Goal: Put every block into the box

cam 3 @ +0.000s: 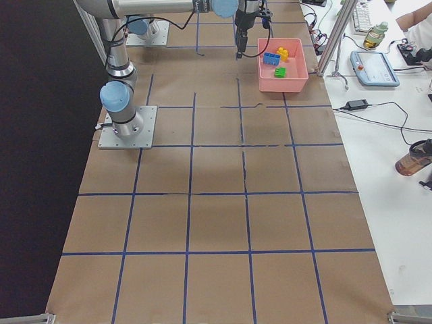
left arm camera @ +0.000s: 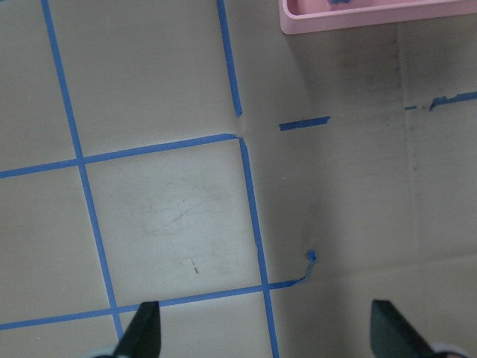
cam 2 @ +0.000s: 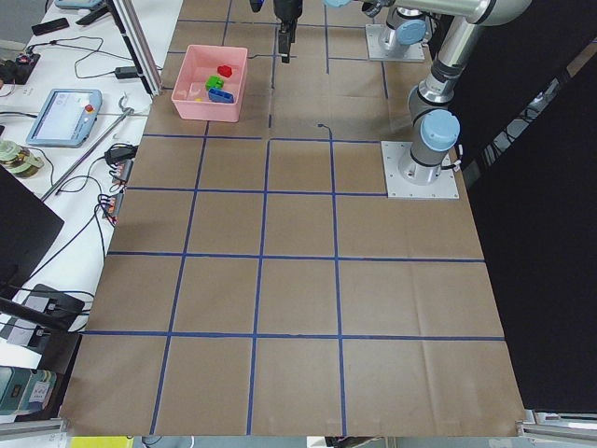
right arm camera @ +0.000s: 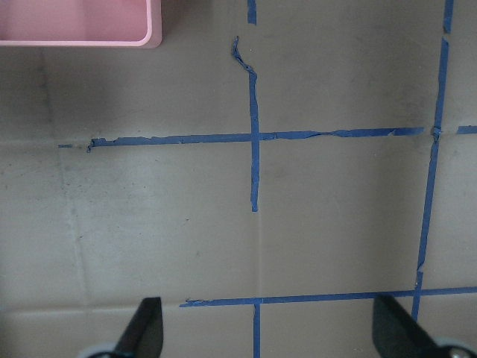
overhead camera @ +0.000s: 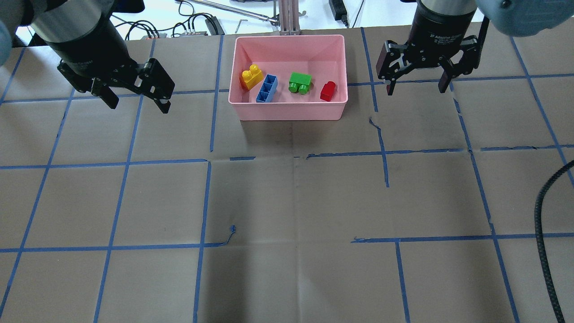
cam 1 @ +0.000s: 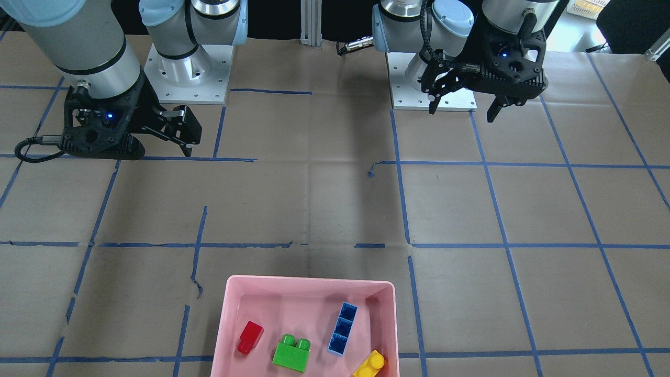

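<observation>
The pink box (overhead camera: 287,114) stands at the far middle of the table. All the blocks lie inside it: yellow (overhead camera: 251,76), blue (overhead camera: 267,88), green (overhead camera: 299,82) and red (overhead camera: 328,90). The front view shows them too: red (cam 1: 250,336), green (cam 1: 291,353), blue (cam 1: 343,328), yellow (cam 1: 369,365). My left gripper (overhead camera: 138,103) hangs open and empty, left of the box. My right gripper (overhead camera: 416,87) hangs open and empty, right of the box. Each wrist view shows open fingertips (left arm camera: 145,328) (right arm camera: 145,324) over bare paper and a corner of the box (left arm camera: 373,22) (right arm camera: 74,30).
Brown paper with blue tape lines covers the table. The arm bases (cam 1: 188,78) (cam 1: 429,89) sit on the robot's side. An aluminium post (overhead camera: 287,18) stands just behind the box. A black cable (overhead camera: 542,233) hangs at the right.
</observation>
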Controlling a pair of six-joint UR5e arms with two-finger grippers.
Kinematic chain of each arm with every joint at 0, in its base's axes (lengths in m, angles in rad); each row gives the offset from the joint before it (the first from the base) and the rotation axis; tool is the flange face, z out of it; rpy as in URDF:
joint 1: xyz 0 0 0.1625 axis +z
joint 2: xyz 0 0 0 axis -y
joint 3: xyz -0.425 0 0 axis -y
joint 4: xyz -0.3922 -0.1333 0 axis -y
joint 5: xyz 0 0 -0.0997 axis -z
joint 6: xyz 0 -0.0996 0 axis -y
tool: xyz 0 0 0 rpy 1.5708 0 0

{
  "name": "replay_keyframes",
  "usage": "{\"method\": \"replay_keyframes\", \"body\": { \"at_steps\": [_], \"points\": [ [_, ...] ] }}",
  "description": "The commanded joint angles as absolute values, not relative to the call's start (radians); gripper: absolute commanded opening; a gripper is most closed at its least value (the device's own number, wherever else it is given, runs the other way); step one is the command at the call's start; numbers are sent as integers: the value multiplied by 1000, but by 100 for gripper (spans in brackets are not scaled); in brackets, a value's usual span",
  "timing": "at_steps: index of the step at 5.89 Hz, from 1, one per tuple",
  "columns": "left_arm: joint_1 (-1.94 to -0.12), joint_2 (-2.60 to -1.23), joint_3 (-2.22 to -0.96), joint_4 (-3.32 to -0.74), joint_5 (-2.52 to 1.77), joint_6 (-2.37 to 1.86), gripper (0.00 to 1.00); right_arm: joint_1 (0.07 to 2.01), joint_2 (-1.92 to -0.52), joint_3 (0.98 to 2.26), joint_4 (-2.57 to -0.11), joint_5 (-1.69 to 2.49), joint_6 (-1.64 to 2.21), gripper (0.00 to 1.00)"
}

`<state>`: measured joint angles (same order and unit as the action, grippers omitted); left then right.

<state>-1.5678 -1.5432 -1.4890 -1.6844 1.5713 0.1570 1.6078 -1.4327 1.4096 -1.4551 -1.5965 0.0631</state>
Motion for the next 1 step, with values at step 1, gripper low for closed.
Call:
{"method": "replay_keyframes", "body": {
  "at_steps": [1],
  "points": [
    [-1569,-1542,-1489,-1684,1572,156,99,1608,-1433,1410,-1456,-1592,63,100]
  ]
}}
